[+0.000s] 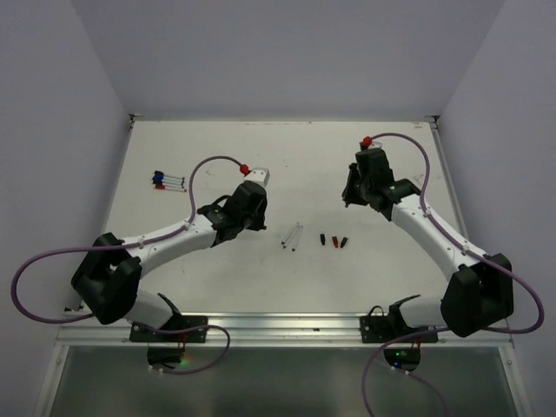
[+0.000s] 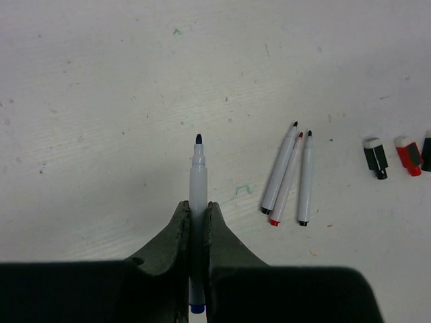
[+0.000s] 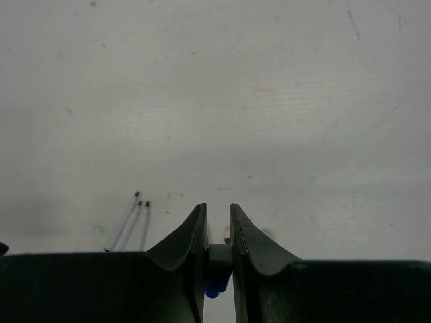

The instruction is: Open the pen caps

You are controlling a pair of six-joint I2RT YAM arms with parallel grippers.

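Two pincers are both clamped, each on one half of the same pen. My left gripper (image 2: 196, 205) is closed on the white barrel of a thin blue-tipped pen (image 2: 198, 171). Its bare nib points straight out ahead of the fingers, and the blue tail end shows behind them. My right gripper (image 3: 217, 210) is pinched shut on a short grey-and-blue plastic cap (image 3: 217, 261), so I judge this pen opened. As landmark I take the row of three uncapped white pens (image 2: 289, 178) lying side by side on the white table (image 1: 304, 156). The held pen hangs left of that row with its long axis nearly parallel to theirs, and the left arm is the nearer one. Three loose short caps (image 2: 407, 155), black and red, lie just right of the row on the right arm's side, and the held cap hovers beyond them. Several capped pens (image 1: 169, 182) lie well left of the row. I judge set-down beside each group comes next.
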